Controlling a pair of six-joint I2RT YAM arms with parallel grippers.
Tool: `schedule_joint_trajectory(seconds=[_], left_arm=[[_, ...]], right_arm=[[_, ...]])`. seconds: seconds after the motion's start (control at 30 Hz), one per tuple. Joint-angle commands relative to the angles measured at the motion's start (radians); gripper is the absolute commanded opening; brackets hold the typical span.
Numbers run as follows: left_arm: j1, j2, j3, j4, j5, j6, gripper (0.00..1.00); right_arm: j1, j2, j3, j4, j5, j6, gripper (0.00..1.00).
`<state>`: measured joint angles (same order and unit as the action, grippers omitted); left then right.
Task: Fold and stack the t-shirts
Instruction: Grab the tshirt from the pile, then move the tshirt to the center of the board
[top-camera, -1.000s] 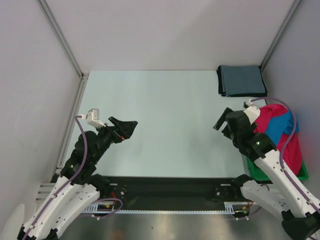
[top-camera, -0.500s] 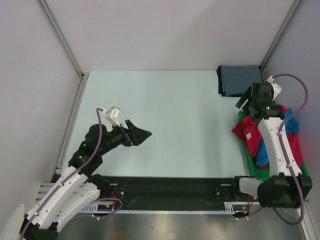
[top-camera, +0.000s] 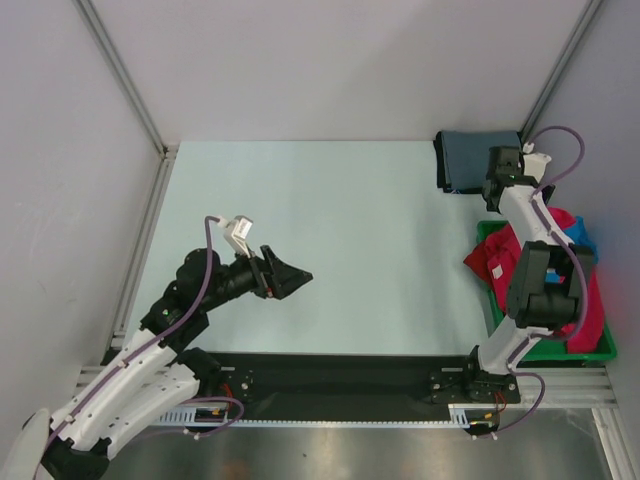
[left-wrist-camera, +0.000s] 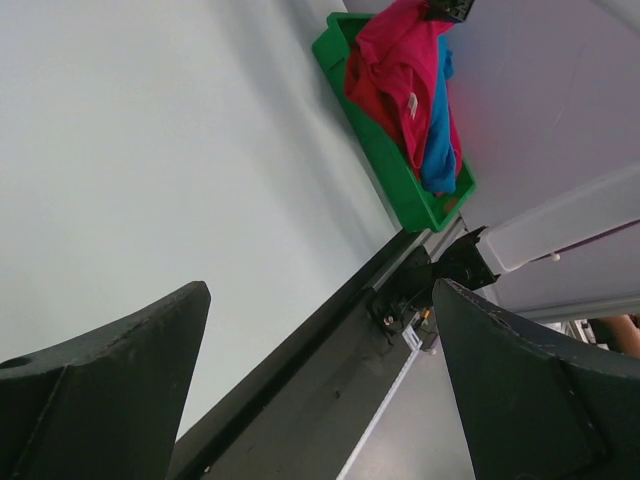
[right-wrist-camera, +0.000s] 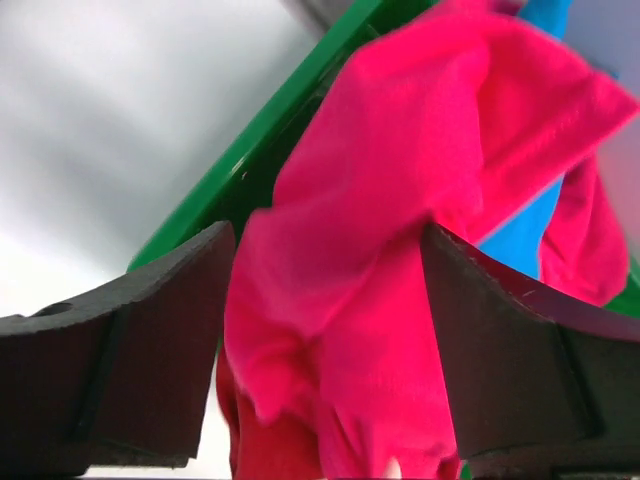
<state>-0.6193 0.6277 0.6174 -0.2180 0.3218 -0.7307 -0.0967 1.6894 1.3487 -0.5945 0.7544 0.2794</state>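
Observation:
A folded grey-blue t-shirt lies at the back right corner. A bright pink-red t-shirt, a darker red one and a bright blue one lie crumpled in the green tray; the red cloth hangs over its left rim. My right gripper is above the tray's far end, open, and the pink-red shirt shows between its spread jaws. My left gripper is open and empty over the left middle of the table. The left wrist view shows the pile far off.
The tray stands along the right wall, next to the table's front right corner. White walls with metal posts close in the left, back and right sides. A black rail runs along the near edge by the arm bases.
My right arm has swung from the left of the tray to its far end, next to the folded grey-blue shirt. My left gripper has moved a little right and nearer.

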Motion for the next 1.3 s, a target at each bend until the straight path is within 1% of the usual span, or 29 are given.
schedule_joint_trajectory(seconds=[0.0, 0.07, 0.13, 0.17, 0.23, 0.27, 0.37, 0.47, 0.57, 0.6, 0.67, 0.73, 0.77, 0.8, 0.87, 0.9, 0.97, 1.0, 1.07, 1.1, 1.13, 1.2, 1.23, 1.27], left_arm=[[-0.014, -0.003, 0.053, 0.008, -0.006, 0.046, 1.00], [-0.016, -0.003, 0.061, -0.001, -0.012, 0.056, 1.00], [-0.014, 0.000, 0.074, -0.012, -0.013, 0.062, 1.00], [-0.016, 0.001, 0.077, -0.015, -0.013, 0.062, 1.00], [-0.016, 0.004, 0.082, -0.021, -0.010, 0.062, 1.00], [-0.016, 0.006, 0.084, -0.021, -0.006, 0.060, 1.00], [-0.014, 0.018, 0.084, -0.017, -0.001, 0.048, 1.00], [-0.016, 0.040, 0.085, 0.000, 0.020, 0.024, 1.00], [-0.016, 0.061, 0.091, 0.014, 0.048, 0.007, 1.00], [-0.016, 0.066, 0.096, 0.016, 0.056, 0.001, 1.00], [-0.016, 0.075, 0.105, 0.014, 0.056, -0.007, 1.00], [-0.016, 0.078, 0.117, 0.014, 0.040, -0.009, 1.00], [-0.016, 0.081, 0.123, 0.009, 0.036, -0.013, 1.00], [-0.014, 0.082, 0.128, 0.008, 0.033, -0.018, 1.00], [-0.016, 0.081, 0.142, 0.008, 0.025, -0.032, 0.99], [-0.014, 0.082, 0.145, 0.008, 0.022, -0.039, 0.99], [-0.016, 0.078, 0.145, 0.015, 0.014, -0.061, 0.99], [-0.014, 0.078, 0.146, 0.014, 0.014, -0.067, 0.99], [-0.016, 0.081, 0.153, 0.014, 0.011, -0.078, 0.98], [-0.016, 0.081, 0.168, 0.006, 0.007, -0.078, 0.98], [-0.016, 0.082, 0.177, -0.001, 0.000, -0.078, 0.98], [-0.016, 0.081, 0.202, -0.032, -0.024, -0.076, 0.98], [-0.016, 0.081, 0.209, -0.046, -0.030, -0.073, 0.98], [-0.014, 0.081, 0.217, -0.055, -0.038, -0.069, 0.98]], right_arm=[[-0.006, 0.059, 0.085, 0.064, 0.150, -0.016, 0.75], [-0.008, 0.088, 0.099, 0.068, 0.187, -0.013, 0.67], [-0.008, 0.108, 0.122, 0.065, 0.218, -0.005, 0.48], [-0.008, 0.111, 0.131, 0.065, 0.226, -0.006, 0.42], [-0.011, 0.107, 0.165, 0.062, 0.261, -0.011, 0.19], [-0.012, 0.102, 0.187, 0.053, 0.273, -0.008, 0.00], [-0.011, 0.055, 0.282, -0.031, 0.319, 0.032, 0.00], [0.021, -0.055, 0.331, -0.039, 0.359, -0.017, 0.00], [0.060, -0.173, 0.354, 0.007, 0.407, -0.084, 0.00], [0.067, -0.201, 0.362, 0.050, 0.428, -0.142, 0.00], [0.089, -0.270, 0.394, 0.097, 0.453, -0.209, 0.00], [0.094, -0.309, 0.409, 0.223, 0.480, -0.340, 0.00], [0.138, -0.341, 0.411, 0.287, 0.487, -0.392, 0.00], [0.144, -0.352, 0.411, 0.429, 0.479, -0.505, 0.00], [0.143, -0.355, 0.423, 0.540, 0.477, -0.583, 0.00], [0.131, -0.331, 0.461, 0.594, 0.462, -0.618, 0.00], [0.124, -0.300, 0.518, 0.622, 0.430, -0.632, 0.00], [0.133, -0.274, 0.541, 0.662, 0.404, -0.647, 0.00], [0.153, -0.241, 0.634, 0.700, 0.387, -0.686, 0.00], [0.190, -0.206, 0.677, 0.699, 0.361, -0.692, 0.00], [0.212, -0.183, 0.769, 0.714, 0.350, -0.709, 0.00], [0.271, -0.149, 0.844, 0.832, 0.333, -0.825, 0.00], [0.344, -0.128, 0.884, 0.901, 0.321, -0.877, 0.00], [0.379, -0.122, 0.903, 1.052, 0.286, -0.993, 0.00]])
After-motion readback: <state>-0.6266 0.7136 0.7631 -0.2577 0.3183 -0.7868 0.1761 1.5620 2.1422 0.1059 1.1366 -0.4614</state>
